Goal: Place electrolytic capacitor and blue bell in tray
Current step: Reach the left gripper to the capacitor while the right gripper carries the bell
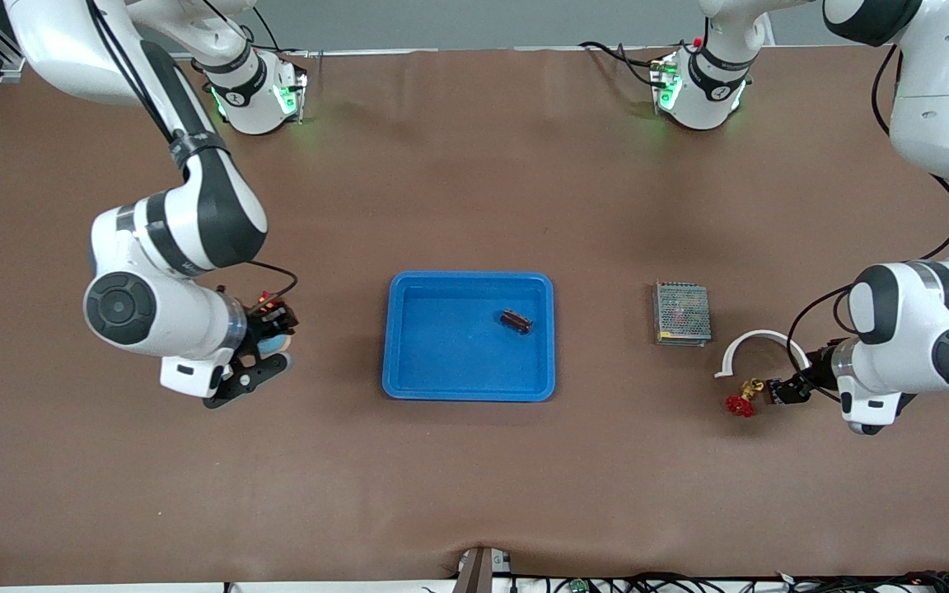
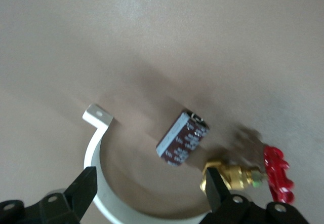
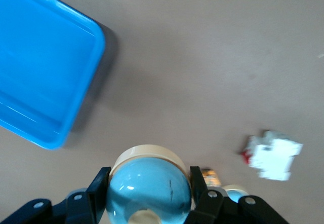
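Right pincer (image 3: 147, 203) gripping blue bell (image 3: 149, 186), left pincer (image 2: 152, 193) wide apart

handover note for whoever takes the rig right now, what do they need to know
Right tool: shut on the blue bell, raised over the table beside the tray, toward the right arm's end.
Left tool: open, low at the left arm's end, holding nothing.
Tray: the front view shows a dark cylinder lying in it, likely a capacitor.
The left wrist view shows a capacitor on the table between the white bracket and the brass valve; I cannot tell if it is a second one.
Done: bell grasped.
Left: carry the bell into the tray; check the capacitor.
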